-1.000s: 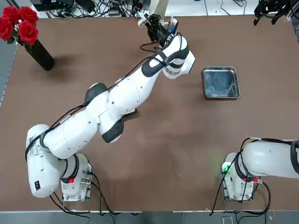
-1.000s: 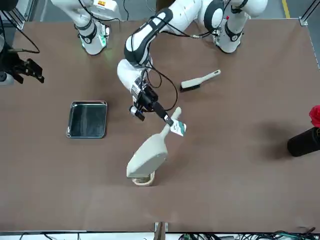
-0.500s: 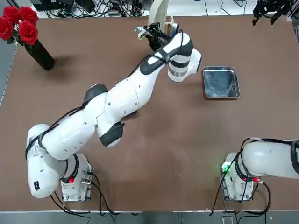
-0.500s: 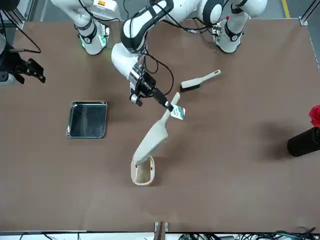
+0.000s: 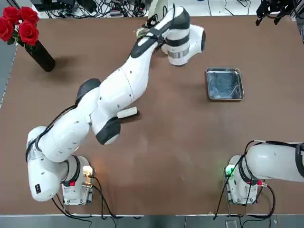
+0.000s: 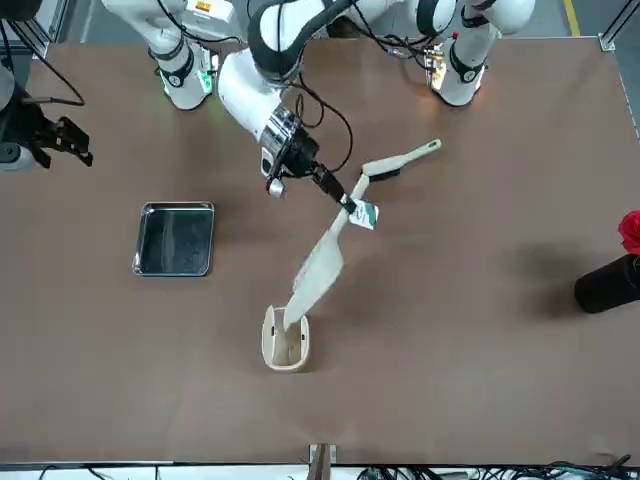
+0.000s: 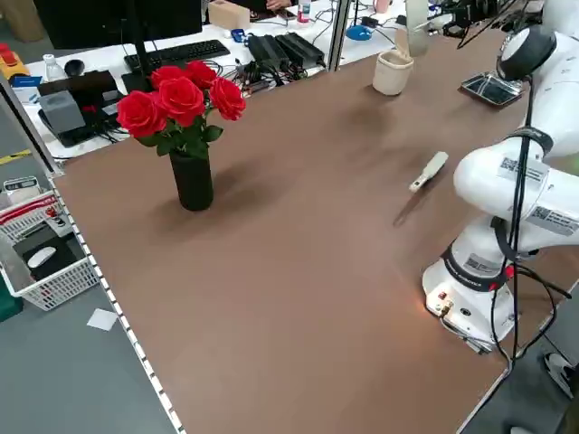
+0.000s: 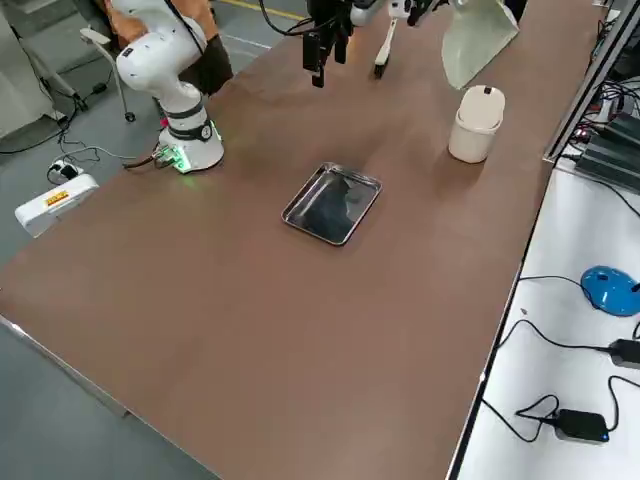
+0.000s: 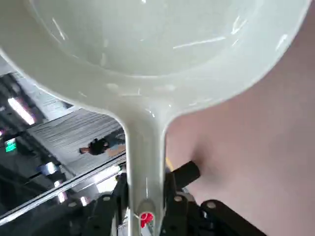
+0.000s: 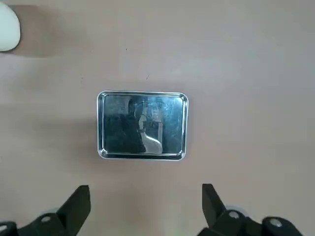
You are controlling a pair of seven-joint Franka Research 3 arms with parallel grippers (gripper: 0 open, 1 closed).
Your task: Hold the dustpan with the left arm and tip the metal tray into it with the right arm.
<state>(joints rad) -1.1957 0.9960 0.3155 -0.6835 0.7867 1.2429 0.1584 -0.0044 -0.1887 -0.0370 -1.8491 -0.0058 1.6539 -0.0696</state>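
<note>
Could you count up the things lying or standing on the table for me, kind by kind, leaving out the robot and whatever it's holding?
Metal tray: 1
Hand brush: 1
Cream cup: 1
Black vase with red roses: 1
Total: 4

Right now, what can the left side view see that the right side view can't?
Only the left side view shows the red roses in their dark vase and the white basket on the floor.

Only the right side view shows the blue round thing's neighbor, a black box with a small blue light.

Both show the metal tray, the cream cup, the hand brush and part of the dustpan.
</note>
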